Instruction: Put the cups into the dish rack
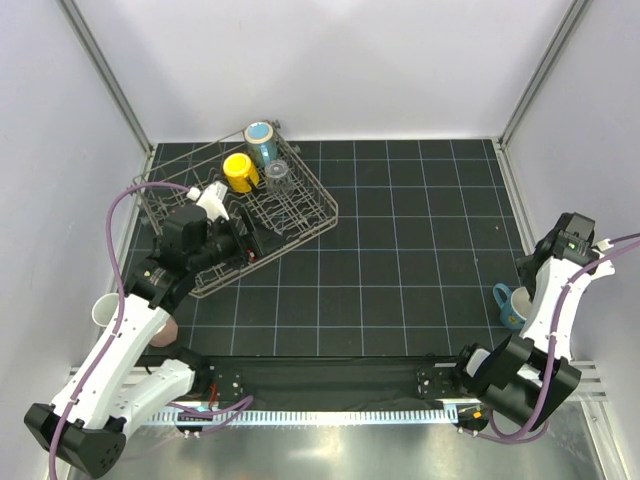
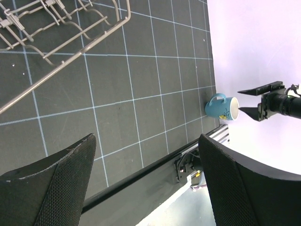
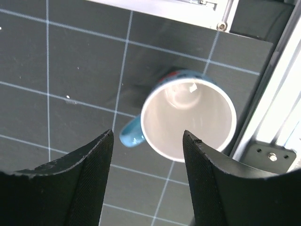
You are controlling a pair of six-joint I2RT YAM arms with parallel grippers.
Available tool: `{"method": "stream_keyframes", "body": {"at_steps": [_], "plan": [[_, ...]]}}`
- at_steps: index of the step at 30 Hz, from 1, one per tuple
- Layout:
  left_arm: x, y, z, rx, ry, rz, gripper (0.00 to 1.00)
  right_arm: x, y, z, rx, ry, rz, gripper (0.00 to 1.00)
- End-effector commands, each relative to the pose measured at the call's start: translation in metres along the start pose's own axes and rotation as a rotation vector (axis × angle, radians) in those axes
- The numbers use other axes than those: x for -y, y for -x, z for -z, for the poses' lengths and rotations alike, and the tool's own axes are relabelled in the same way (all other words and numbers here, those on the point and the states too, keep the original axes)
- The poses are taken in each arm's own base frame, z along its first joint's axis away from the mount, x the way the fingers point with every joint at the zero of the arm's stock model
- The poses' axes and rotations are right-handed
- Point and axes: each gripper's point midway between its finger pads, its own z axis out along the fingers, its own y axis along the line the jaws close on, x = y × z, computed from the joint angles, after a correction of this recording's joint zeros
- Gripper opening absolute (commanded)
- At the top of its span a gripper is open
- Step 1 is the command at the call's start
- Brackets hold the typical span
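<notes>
Though half-hidden from above, white-lined blue mug (image 3: 188, 120) beneath right claw (image 3: 146, 141).

We see a black surface (image 1: 400, 250) ruled with a pale grid, a grey wire rack (image 1: 305, 215), a yellow cup (image 1: 240, 172), a light blue cup (image 1: 262, 140) and a clear tumbler (image 1: 277, 173). The mug (image 3: 188, 117) is blue outside and white inside, with a small yellow mark on its side. The jaws are black, the arms (image 1: 110, 360) white and black, their cables (image 1: 112, 235) purple.
</notes>
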Motion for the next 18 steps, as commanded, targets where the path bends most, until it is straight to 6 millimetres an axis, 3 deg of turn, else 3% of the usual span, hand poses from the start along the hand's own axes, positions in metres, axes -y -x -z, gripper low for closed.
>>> {"method": "stream_keyframes", "body": {"at_steps": [1,10,18], "plan": [[0.012,0.003,0.009,0.005,-0.046,-0.029,0.86,-0.006,0.01,-0.011,0.046,0.012,-0.057,0.62],[0.015,0.001,0.01,-0.004,-0.058,-0.015,0.86,-0.014,0.0,-0.037,0.025,0.04,-0.077,0.57],[0.006,-0.001,-0.001,-0.017,-0.029,0.001,0.85,-0.007,-0.014,-0.057,0.003,0.022,-0.043,0.38]]}}
